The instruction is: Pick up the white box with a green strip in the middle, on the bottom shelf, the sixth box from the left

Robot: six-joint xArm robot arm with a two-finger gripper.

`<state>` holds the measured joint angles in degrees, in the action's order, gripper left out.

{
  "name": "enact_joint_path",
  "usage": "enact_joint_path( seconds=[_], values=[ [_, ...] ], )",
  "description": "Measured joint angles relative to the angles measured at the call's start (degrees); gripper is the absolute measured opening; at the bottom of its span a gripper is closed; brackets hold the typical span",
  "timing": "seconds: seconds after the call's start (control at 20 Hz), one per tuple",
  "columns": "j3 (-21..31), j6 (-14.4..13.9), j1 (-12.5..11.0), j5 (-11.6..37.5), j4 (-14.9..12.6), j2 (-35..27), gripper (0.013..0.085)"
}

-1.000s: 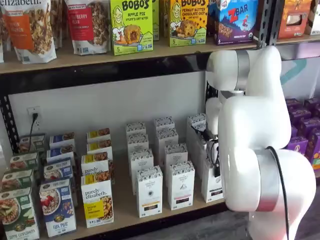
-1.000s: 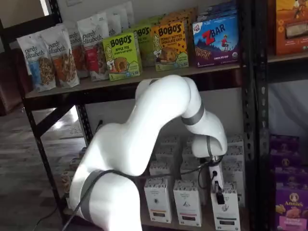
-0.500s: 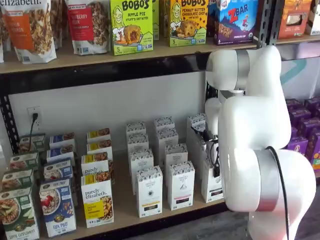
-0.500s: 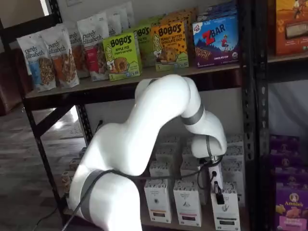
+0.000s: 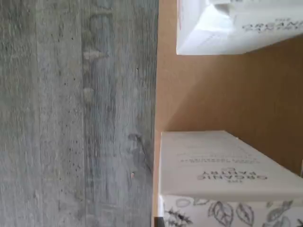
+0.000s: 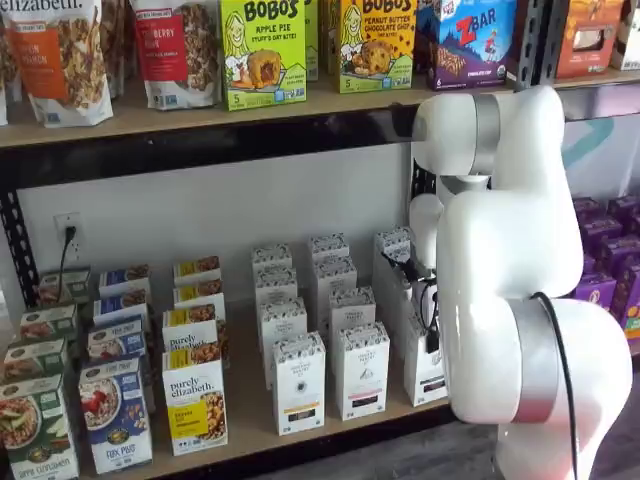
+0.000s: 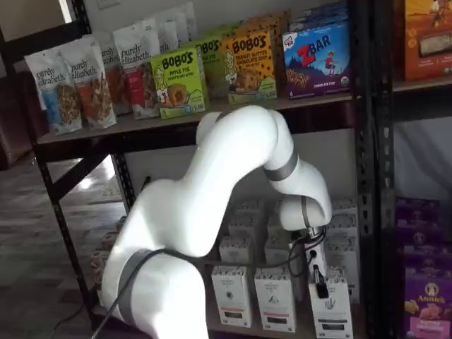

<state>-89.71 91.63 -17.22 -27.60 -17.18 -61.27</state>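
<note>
The bottom shelf [image 6: 248,395] is a tan board that carries rows of white boxes. The rightmost front white box [image 6: 424,372] stands at the shelf's front edge, partly hidden by my arm; it also shows in a shelf view [image 7: 330,312]. No green strip can be made out on it. My gripper [image 7: 320,285] hangs at that box's top; only black fingers, side-on, show. It also shows in a shelf view [image 6: 431,338]. The wrist view shows the tan board [image 5: 213,94] and two white box tops [image 5: 222,163].
Other white boxes [image 6: 299,382] stand in rows to the left, then purely elizabeth boxes [image 6: 194,398]. The upper shelf holds Bobo's boxes [image 6: 262,50]. A black upright [image 7: 371,169] stands right of the gripper, with purple boxes [image 7: 427,300] beyond. Grey floor [image 5: 75,113] lies below the shelf edge.
The arm's upper joints have risen slightly. The gripper stays at the top of the rightmost front box, which has not visibly moved.
</note>
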Motion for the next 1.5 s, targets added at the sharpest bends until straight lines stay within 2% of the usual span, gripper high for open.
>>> enact_joint_path(
  seconds=[0.25, 0.4, 0.6, 0.8, 1.0, 1.2, 1.35, 1.5],
  values=[
    [3.63, -1.59, 0.11, 0.82, -1.51, 2.57, 0.0490],
    [6.92, -0.24, 0.37, 0.42, 0.37, 5.20, 0.0490],
    [11.97, -0.17, 0.55, 1.00, 0.80, 9.16, 0.0490],
    [18.53, -2.09, 0.70, 2.73, -0.94, 14.08, 0.0490],
    [26.48, -6.11, 0.72, 4.68, -5.04, 20.16, 0.0490],
    [35.10, -9.21, 0.88, 6.07, -7.99, 27.52, 0.0490],
    [40.49, -9.59, 1.46, 6.08, -7.79, 32.94, 0.0490],
    [44.55, -10.86, 1.92, 6.26, -8.74, 37.47, 0.0490]
  ],
)
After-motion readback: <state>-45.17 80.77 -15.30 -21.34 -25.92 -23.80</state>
